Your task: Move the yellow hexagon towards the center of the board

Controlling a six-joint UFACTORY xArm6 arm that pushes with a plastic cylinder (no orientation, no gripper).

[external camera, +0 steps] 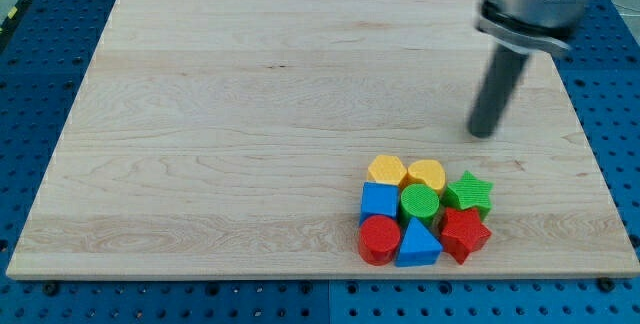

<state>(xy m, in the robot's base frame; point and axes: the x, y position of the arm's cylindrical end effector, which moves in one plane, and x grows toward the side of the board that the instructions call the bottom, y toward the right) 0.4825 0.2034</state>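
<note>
The yellow hexagon [386, 171] lies flat near the view's bottom right, touching neighbouring blocks.

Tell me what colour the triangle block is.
Blue: the triangle block, seen in the camera view.

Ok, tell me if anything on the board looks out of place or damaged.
Nothing stands out. All the blocks sit tightly clustered at the board's bottom right, the yellow hexagon at the cluster's top left; my tip is above them, apart.
</note>
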